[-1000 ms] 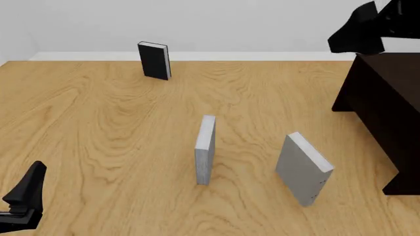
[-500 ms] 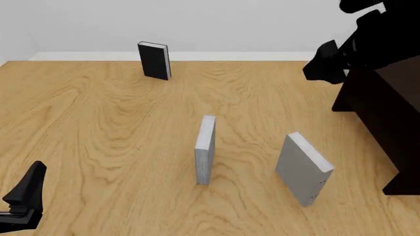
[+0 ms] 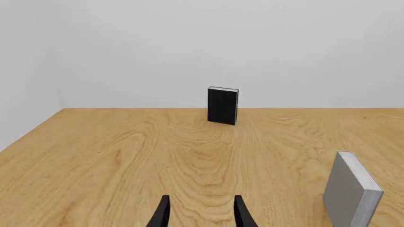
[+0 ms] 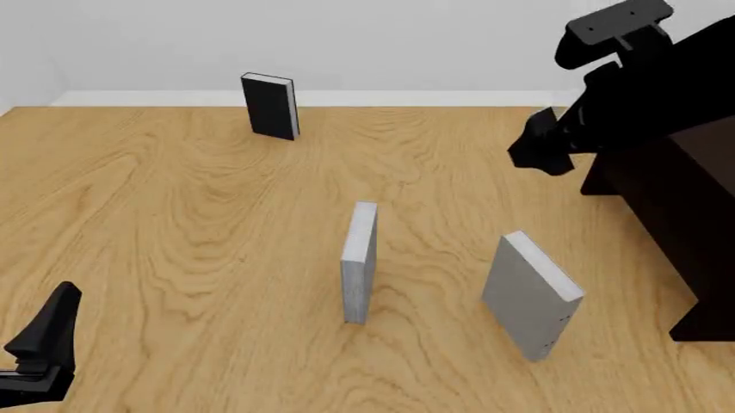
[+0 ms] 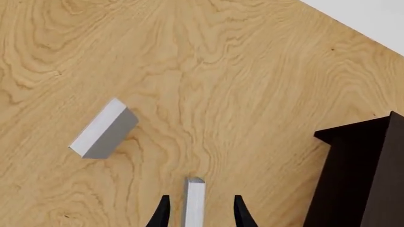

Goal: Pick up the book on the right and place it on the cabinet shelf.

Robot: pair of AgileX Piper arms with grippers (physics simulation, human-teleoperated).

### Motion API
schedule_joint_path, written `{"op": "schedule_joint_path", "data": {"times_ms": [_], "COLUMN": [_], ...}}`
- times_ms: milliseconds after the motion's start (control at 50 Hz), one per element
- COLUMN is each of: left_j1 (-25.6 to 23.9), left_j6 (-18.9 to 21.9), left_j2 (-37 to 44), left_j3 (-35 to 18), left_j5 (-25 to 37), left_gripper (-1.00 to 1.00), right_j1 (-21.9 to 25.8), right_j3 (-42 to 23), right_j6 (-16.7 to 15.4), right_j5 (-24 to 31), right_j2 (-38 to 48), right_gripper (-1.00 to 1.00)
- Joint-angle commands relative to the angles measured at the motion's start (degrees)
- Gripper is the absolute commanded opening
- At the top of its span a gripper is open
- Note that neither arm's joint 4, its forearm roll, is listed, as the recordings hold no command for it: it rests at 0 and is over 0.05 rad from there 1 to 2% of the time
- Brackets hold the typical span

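Three books stand upright on the table [image 4: 172,224]. At the near left edge the left gripper [image 4: 40,348] hovers low, its fingers [image 3: 162,215] spread with nothing between them. At the far back is a black book [image 4: 270,105], in the middle a slim grey book [image 4: 360,262] seen edge-on, and right of it the thick grey book [image 4: 528,292], just beside the dark cabinet [image 4: 677,198]. Above, the right gripper [image 4: 540,153] hangs with fingers [image 5: 239,213] apart, empty.

The right gripper [image 4: 540,153] hangs high over the bench's far right side, fingers [image 5: 162,213] parted, empty — the left gripper [image 4: 44,344] sits low at the near left corner, fingers [image 3: 162,215] parted.
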Motion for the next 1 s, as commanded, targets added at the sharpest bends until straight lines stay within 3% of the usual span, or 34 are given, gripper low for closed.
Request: {"op": "schedule_joint_path", "data": {"times_ms": [20,1000], "left_j1": [0.00,0.00], "left_j6": [0.00,0.00], "left_j2": [0.00,0.00], "left_j3": [0.00,0.00], "left_j5": [0.00,0.00], "left_gripper": [1.00,1.00], "right_j1": [-0.13,0.66], "right_j3": [3.05,14.96], "right_j6": [0.24,0.77], "right_j5": [-2.81,-12.04], "right_j2": [0.50,2.98], "right_gripper": [1.00,1.00]}}
